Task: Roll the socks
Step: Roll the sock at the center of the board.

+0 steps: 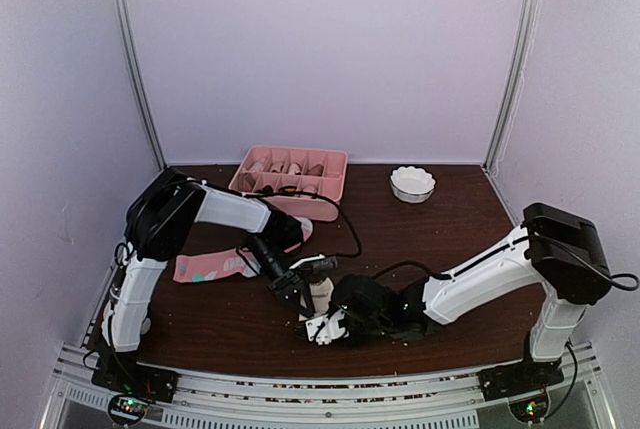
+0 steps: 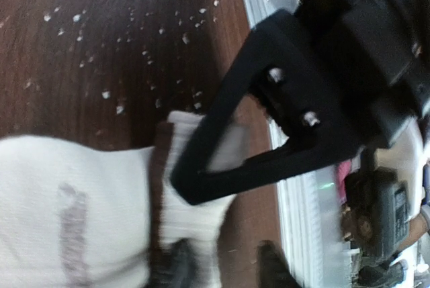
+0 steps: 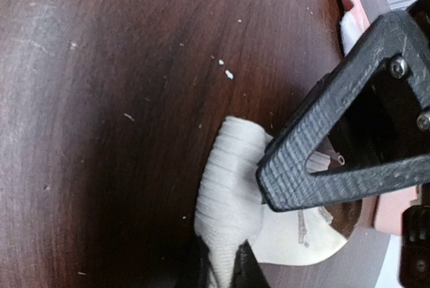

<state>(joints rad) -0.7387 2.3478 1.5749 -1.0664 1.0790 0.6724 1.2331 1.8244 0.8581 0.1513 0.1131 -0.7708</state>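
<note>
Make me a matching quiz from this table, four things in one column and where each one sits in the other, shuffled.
Things:
1 pink sock
2 cream sock
3 pink tray
4 white bowl

Places:
A back of the table, right of centre
B front of the table, near the middle
C left side, lying flat
D back of the table, left of centre

Pairs: 1-C, 2-B, 3-D, 4-A

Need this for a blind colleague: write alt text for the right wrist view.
The right gripper pinches the ribbed end of a cream sock on a dark wooden table. The left gripper's triangular finger overlaps the sock from the right.
</note>
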